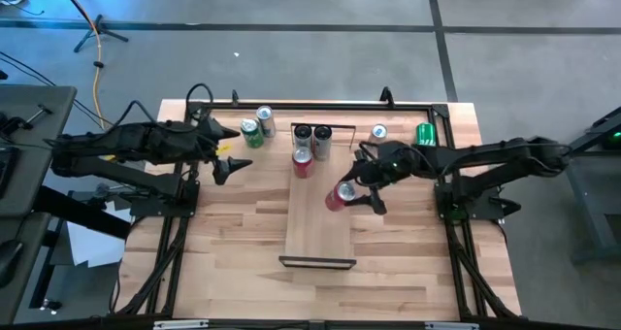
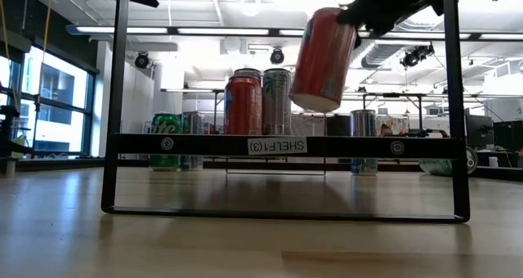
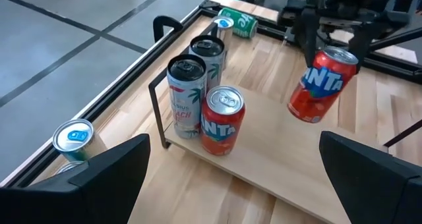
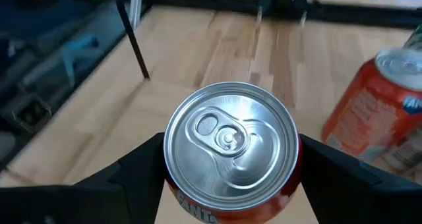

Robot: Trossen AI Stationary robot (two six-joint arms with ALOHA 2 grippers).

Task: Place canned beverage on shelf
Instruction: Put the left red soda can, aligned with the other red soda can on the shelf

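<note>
Fanta can point(image 3: 321, 84), red and orange, hangs in the air above the shelf point(image 1: 316, 235). The right gripper point(image 1: 361, 186) has it squeezed between both fingers, which press on the sides near the top. The right wrist view looks straight down on the can's silver lid point(image 4: 229, 133), with one dark finger point(image 4: 135, 168) on each side. The can is tilted, not standing straight. Its bottom does not touch the wood; the low view shows a gap under it.

At the far end of the shelf stand three more cans, close together. One is a second red Fanta can point(image 3: 221, 120). Behind it are two tall white cans point(image 3: 186, 96). The held can is apart from them, nearer the middle of the board.

On the table beside the shelf are a green can point(image 1: 252, 128) and two blue-topped cans point(image 1: 378, 132). Another green can point(image 1: 425, 133) lies on its side.

The left gripper point(image 1: 235, 157) waits over the table, left of the shelf, with its fingers wide apart and holding nothing.
</note>
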